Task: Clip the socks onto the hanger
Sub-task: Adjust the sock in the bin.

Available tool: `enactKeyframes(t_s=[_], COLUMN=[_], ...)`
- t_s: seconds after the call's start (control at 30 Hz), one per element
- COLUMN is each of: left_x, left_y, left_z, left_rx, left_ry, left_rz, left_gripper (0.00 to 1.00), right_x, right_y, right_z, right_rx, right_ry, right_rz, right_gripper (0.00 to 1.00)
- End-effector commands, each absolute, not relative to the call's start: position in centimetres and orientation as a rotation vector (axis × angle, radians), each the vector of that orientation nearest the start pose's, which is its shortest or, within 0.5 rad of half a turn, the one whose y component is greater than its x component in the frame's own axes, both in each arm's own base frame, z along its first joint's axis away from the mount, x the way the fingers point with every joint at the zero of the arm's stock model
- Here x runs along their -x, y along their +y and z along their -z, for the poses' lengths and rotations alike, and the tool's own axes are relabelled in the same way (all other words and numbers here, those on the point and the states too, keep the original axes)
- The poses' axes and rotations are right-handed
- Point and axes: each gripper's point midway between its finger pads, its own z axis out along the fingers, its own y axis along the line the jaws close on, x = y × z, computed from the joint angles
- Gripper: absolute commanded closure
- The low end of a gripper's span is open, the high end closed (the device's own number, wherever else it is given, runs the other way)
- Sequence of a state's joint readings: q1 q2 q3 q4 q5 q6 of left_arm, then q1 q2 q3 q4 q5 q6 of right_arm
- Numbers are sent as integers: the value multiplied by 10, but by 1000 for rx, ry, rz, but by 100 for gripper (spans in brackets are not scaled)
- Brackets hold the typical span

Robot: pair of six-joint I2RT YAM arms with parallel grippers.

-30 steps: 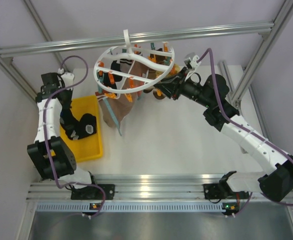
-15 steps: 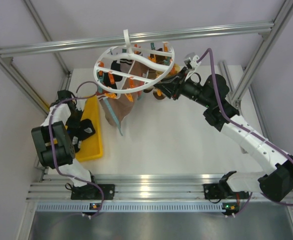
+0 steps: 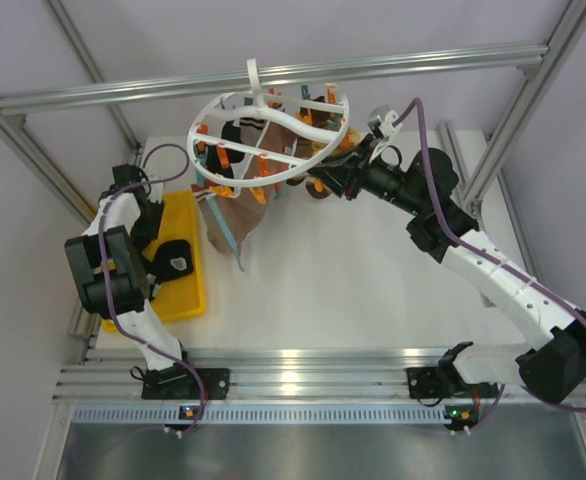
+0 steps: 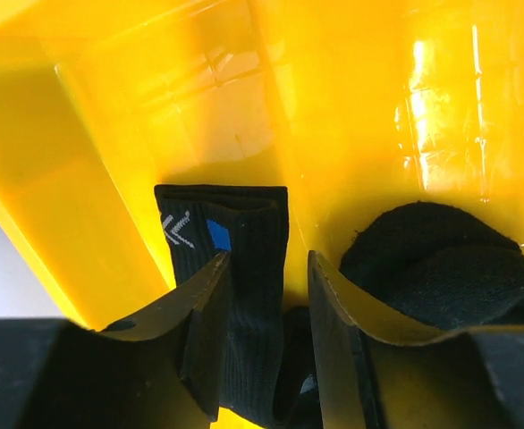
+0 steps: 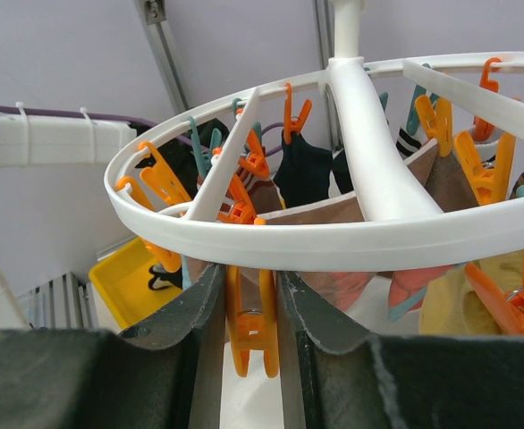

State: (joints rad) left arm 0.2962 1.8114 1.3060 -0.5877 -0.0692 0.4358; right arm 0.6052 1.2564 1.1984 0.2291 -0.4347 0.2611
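The white round hanger hangs from the top rail with orange and teal clips. A plain brown sock and other socks hang from it. My right gripper is at its right rim, shut on an orange clip just under the outer ring. A dark sock hangs behind it. My left gripper is down in the yellow tray, open, its fingers straddling a dark navy sock with a white and blue mark. A second dark sock lies to the right.
The tray's yellow walls stand close around the left fingers. Aluminium frame rails run above the hanger and along the table's sides. The right arm's purple cable loops near the hanger's right side.
The left arm has lowered its gripper into the tray over the dark sock. The right arm and hanger have not moved.
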Motion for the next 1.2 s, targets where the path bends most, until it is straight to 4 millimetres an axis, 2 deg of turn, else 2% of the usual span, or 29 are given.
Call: enactKeyframes(t_s=[0.0, 0.23, 0.37, 0.47, 0.5, 0.53, 0.57, 0.7, 0.83, 0.93, 1.03, 1.17], left_x=[-392, -398, -400, -401, -401, -402, -402, -402, -400, -394, -386, -376], left_y=[150, 150, 152, 154, 155, 157, 157, 158, 157, 159, 161, 154], left_z=[-66, -81, -94, -100, -101, -103, -104, -120, -165, -224, -265, -306], left_rx=[-115, -75, -75, -76, -75, -70, -69, -55, -65, -97, -128, -151], left_ry=[2676, 2636, 2604, 2593, 2591, 2587, 2587, 2551, 2455, 2317, 2236, 2160], left_rz=[-324, -327, -351, -362, -368, -382, -386, -403, -432, -506, -571, -573], left_gripper=[57, 56, 61, 73, 79, 94, 100, 100, 100, 100, 100, 100], right_x=[-292, -291, -291, -291, -291, -291, -291, -290, -289, -289, -289, -289], right_y=[297, 297, 298, 298, 298, 298, 297, 297, 296, 296, 297, 297], right_z=[-423, -422, -422, -422, -422, -423, -423, -426, -428, -429, -429, -431], right_rx=[628, 633, 634, 632, 631, 631, 630, 631, 637, 636, 633, 630], right_ry=[1331, 1331, 1331, 1329, 1330, 1328, 1327, 1324, 1320, 1318, 1314, 1311], right_rz=[-987, -989, -990, -993, -994, -994, -993, -990, -985, -986, -992, -996], right_gripper=[100, 100, 100, 100, 100, 100, 100, 100, 100, 100, 100, 100])
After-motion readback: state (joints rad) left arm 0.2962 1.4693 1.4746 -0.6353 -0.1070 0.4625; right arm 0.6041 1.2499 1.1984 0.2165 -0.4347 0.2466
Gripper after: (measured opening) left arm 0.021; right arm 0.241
